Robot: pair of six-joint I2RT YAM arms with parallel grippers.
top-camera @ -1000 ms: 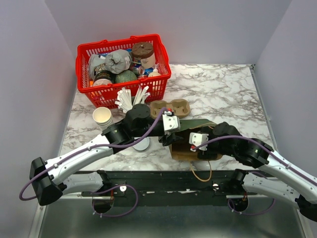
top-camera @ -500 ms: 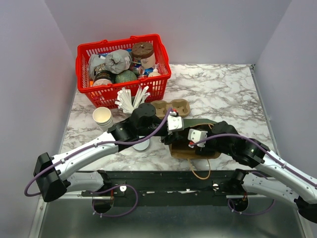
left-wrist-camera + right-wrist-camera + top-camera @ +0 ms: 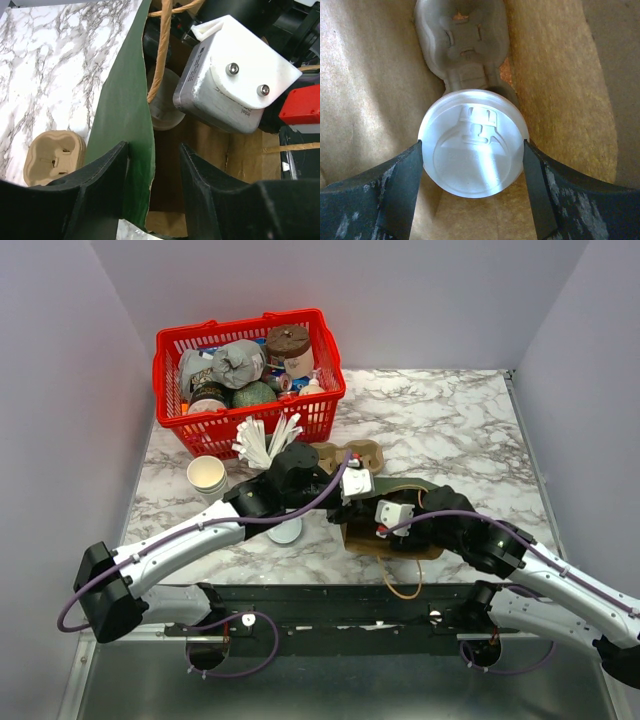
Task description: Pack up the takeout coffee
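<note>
Marble tabletop (image 3: pixel 450 420) carries the green-sided paper bag (image 3: pixel 405 487) just ahead of both arms. Over the last second the left gripper (image 3: pixel 154 150) has stayed at the bag's mouth. Its fingers have drawn in to a middling gap straddling the bag's green wall: one finger lies against the outside, while the other, inside, is not yet touching, so the wall is bracketed rather than pinched. The right gripper (image 3: pixel 472 150) has kept its wide spread and eased a little deeper into the bag, both fingers pressed to the sides of the takeout coffee (image 3: pixel 472 157), which it holds lid-up inside the bag, with a moulded pulp carrier (image 3: pixel 460 40) beyond the cup. I judge that the left hand is about to steady the mouth, so the cup can be set down and released.
</note>
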